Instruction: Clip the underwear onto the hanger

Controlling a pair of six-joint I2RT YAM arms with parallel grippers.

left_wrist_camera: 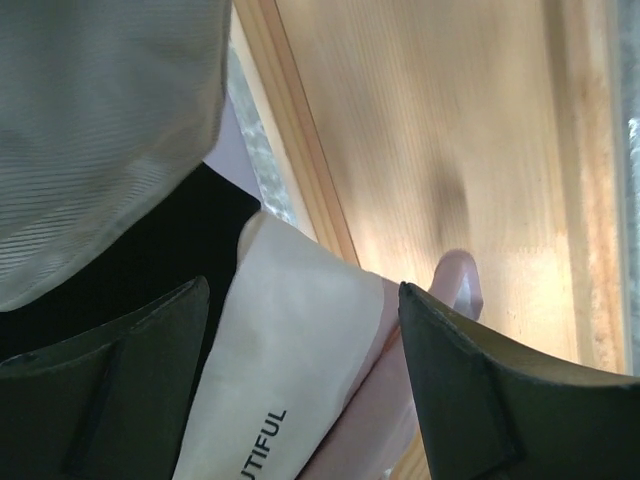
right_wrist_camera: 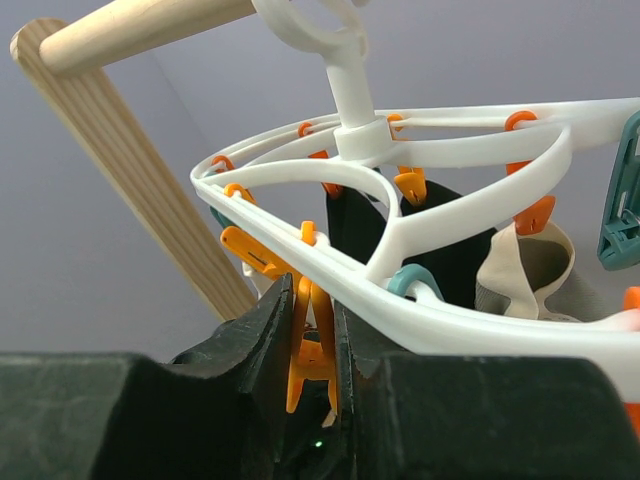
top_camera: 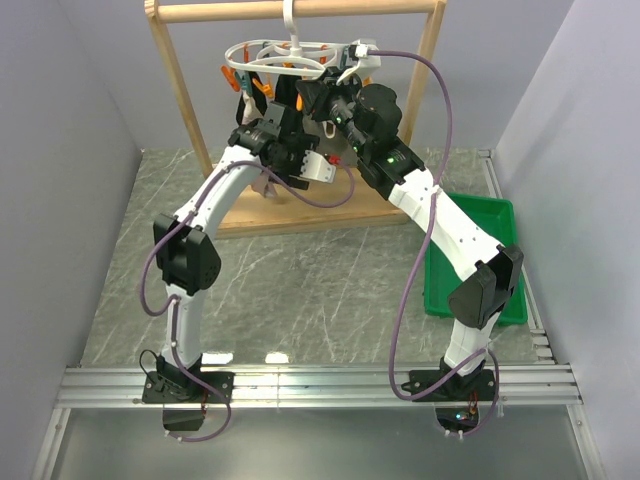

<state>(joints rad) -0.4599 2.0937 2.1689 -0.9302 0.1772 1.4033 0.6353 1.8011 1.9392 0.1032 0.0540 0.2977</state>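
The hanger (top_camera: pixel 290 58) is a white double ring with orange and teal pegs, hung by its hook from the rack's top bar; it also shows in the right wrist view (right_wrist_camera: pixel 450 320). My right gripper (right_wrist_camera: pixel 312 330) is shut on an orange peg (right_wrist_camera: pixel 318 350) under the ring and squeezes it; in the top view it (top_camera: pixel 312 95) sits just below the hanger. The underwear (left_wrist_camera: pixel 300 350), a cream waistband with printed letters over pink fabric, lies between my left gripper's fingers (left_wrist_camera: pixel 500 400). My left gripper (left_wrist_camera: pixel 300 400) is open around it above the rack's base.
The wooden rack (top_camera: pixel 180 80) stands at the back, its base board (left_wrist_camera: pixel 450 150) below my left gripper. A black garment (right_wrist_camera: pixel 450 250) and a grey-taupe garment (right_wrist_camera: pixel 520 270) hang from other pegs. A green tray (top_camera: pixel 480 250) lies at the right.
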